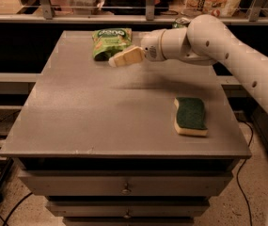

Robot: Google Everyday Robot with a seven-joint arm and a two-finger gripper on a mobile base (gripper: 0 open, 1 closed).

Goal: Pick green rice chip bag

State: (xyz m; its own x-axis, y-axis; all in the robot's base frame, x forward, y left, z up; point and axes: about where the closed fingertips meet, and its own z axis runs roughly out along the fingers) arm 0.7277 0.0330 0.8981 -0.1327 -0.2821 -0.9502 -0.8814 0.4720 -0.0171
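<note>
The green rice chip bag (106,42) lies flat at the far left-centre of the grey table (100,107), its dark green band with white lettering facing the back edge. My gripper (120,59) reaches in from the right on the white arm (208,36). Its tip hovers well above the table at the bag's near right corner, overlapping that corner in this view. I cannot tell whether it touches the bag.
A yellow sponge with a dark green top (190,115) lies at the near right of the table. A green can (181,21) shows partly behind the arm at the back edge. A railing and shelf run behind the table. Drawers sit below the front edge.
</note>
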